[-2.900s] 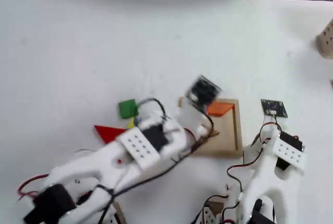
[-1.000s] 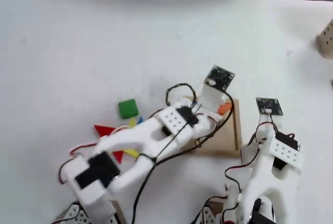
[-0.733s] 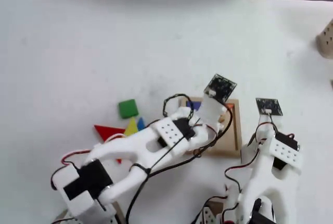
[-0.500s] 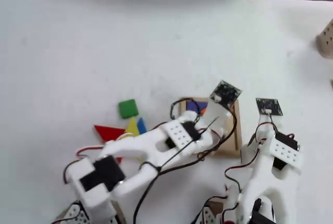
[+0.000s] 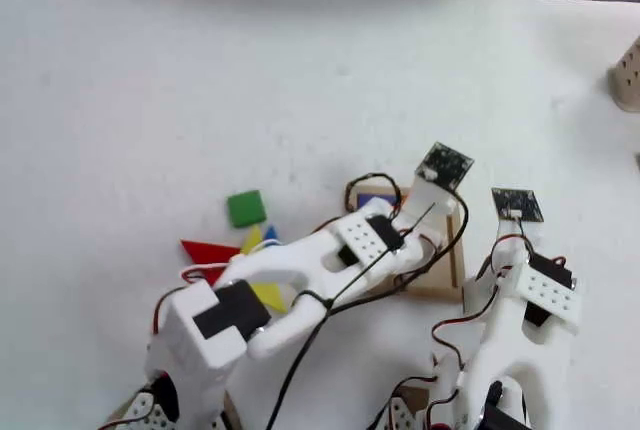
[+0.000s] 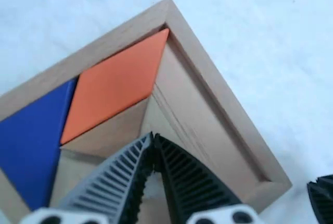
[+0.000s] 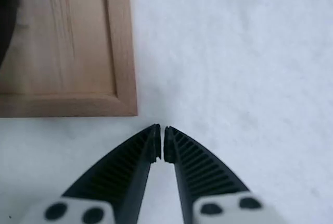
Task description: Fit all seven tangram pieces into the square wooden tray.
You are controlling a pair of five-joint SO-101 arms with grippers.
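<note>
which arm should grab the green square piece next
Left: the green square piece lies on the left arm's side of the square wooden tray; the right gripper hangs beyond the tray's opposite edge.

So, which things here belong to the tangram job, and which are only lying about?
Job: wooden tray, orange piece and blue piece inside it; green square, red triangle, yellow triangle and small blue piece on the table; left pincer over the tray.
Lying about: beige perforated block at the table's right edge.
</note>
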